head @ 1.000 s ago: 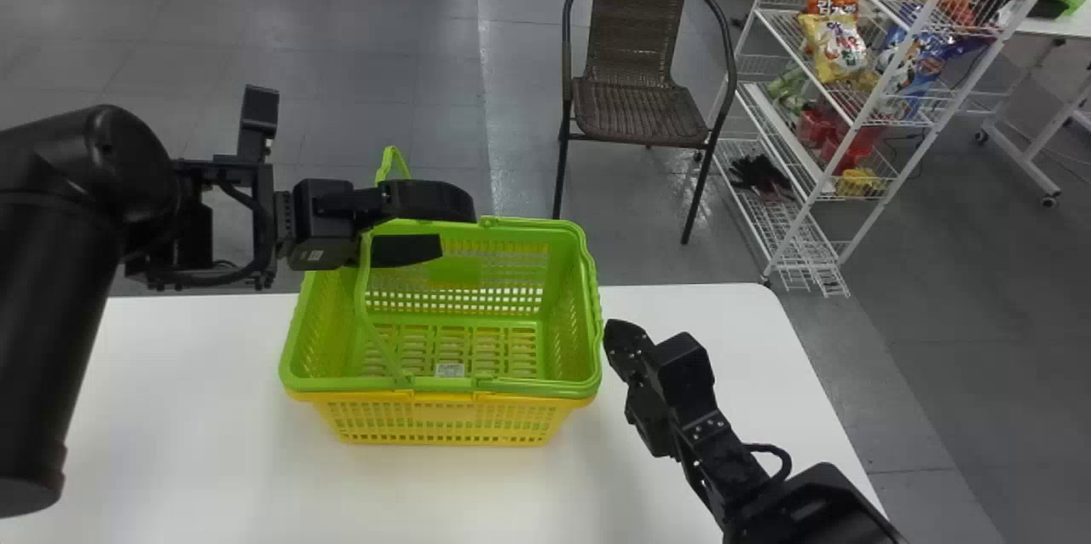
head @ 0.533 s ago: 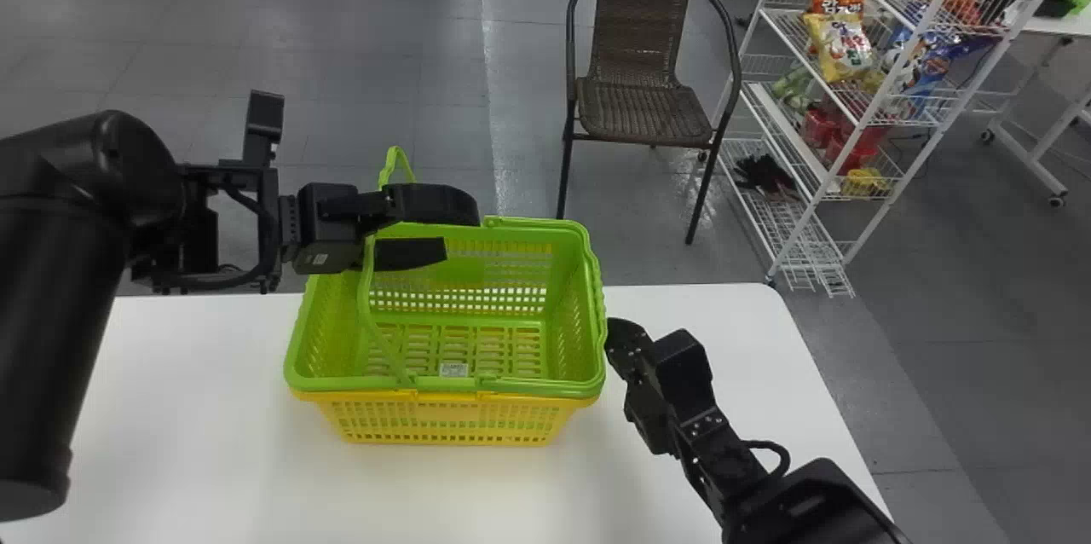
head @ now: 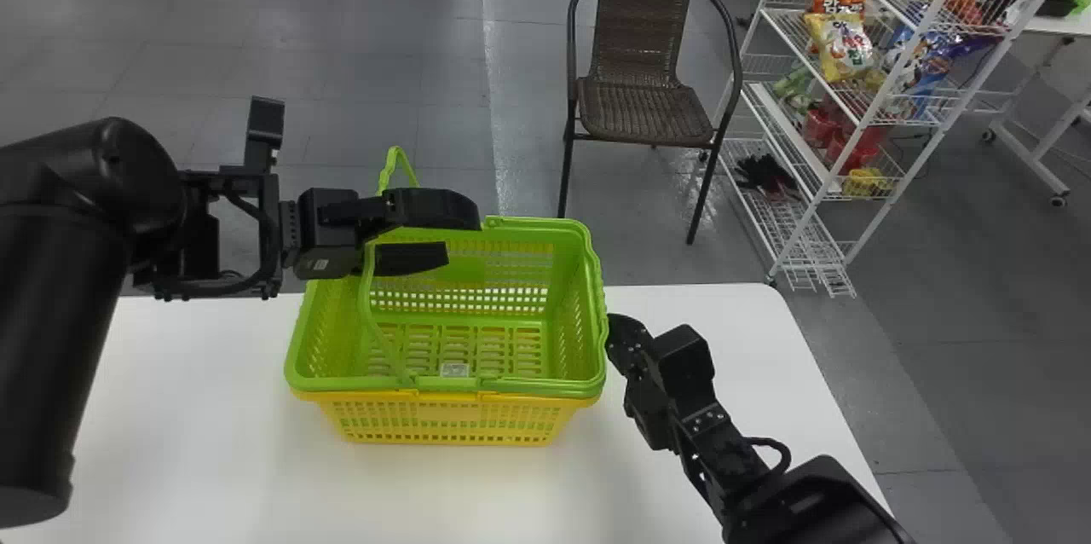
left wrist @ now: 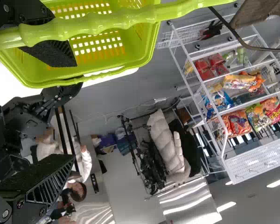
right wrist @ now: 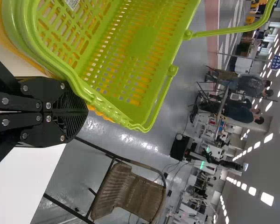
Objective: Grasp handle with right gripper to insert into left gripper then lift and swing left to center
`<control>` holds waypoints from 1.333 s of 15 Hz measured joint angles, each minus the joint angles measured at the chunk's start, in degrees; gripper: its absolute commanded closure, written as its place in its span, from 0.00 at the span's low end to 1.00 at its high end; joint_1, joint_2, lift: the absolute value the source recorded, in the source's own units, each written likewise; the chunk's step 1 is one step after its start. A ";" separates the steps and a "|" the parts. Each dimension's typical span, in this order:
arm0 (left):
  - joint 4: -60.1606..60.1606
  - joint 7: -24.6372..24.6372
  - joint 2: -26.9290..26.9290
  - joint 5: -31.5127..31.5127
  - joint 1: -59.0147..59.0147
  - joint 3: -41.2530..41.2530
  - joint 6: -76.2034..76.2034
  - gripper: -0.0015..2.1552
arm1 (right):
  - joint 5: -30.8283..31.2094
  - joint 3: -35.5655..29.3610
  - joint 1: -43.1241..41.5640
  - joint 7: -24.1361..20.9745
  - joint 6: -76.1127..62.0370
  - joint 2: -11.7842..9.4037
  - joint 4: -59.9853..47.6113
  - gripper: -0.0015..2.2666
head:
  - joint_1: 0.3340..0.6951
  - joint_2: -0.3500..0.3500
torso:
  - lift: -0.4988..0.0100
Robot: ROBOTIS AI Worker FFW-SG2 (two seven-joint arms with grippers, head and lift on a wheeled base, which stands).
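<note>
**Right claw closed beside the folded handle, no grip seen; pickup is the risk**

Desk (head: 196, 425): baskets sit by the far edge. Can't tell if any base overhangs, so a push away from the robot could tip them off. Chair (head: 639, 105) is past that edge, off the desk. Room for sliding is on the near side and to the left; the right desk edge runs not far beyond the right arm.

Green basket (head: 528, 388): upright, nested in the yellow basket (head: 443, 429), centre of the desk. Snug nesting could bring both up together. Lifting by one handle would likely tilt the green one.

Left claw (head: 464, 234): fingers wide apart, over the left part of the basket, by the raised handle (left wrist: 93, 23). Can't tell if that handle is between them. Closing now may pinch one handle only or miss.

Right claw (right wrist: 86, 112): fingers together, nothing seen in them, just outside the right rim. Contact unclear. Judgement: it can raise the handle while closed; nudging in closed may shove the basket left.

Folded handle (right wrist: 105, 108): lies along the right rim, so a sloppy bite could catch rim too and block the swing up.
</note>
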 measured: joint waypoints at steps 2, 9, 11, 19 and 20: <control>0.00 -0.01 0.00 0.12 0.07 0.00 0.03 0.06 | -0.29 0.02 -0.01 0.00 0.00 0.00 -0.15 0.93 | 1.00 0.28 | 0.98; -1.48 -0.01 0.15 0.61 0.41 0.00 2.11 0.06 | -0.88 -0.45 1.99 -0.09 1.54 0.01 -5.85 0.93 | 1.00 0.29 | 0.98; -1.57 -0.01 0.18 0.62 0.54 0.00 2.40 0.06 | -1.26 -0.34 2.31 -0.41 2.46 0.08 -7.67 0.93 | 1.00 0.30 | 0.98; -1.67 0.55 0.09 0.74 0.71 0.00 2.05 0.06 | -1.82 1.40 2.74 -1.45 4.55 1.10 -11.85 0.93 | 1.00 0.33 | 0.98; -1.67 0.65 0.07 0.69 0.56 0.00 1.83 0.06 | -1.87 1.67 2.75 -1.49 4.67 1.21 -12.02 0.93 | 1.00 0.34 | 0.98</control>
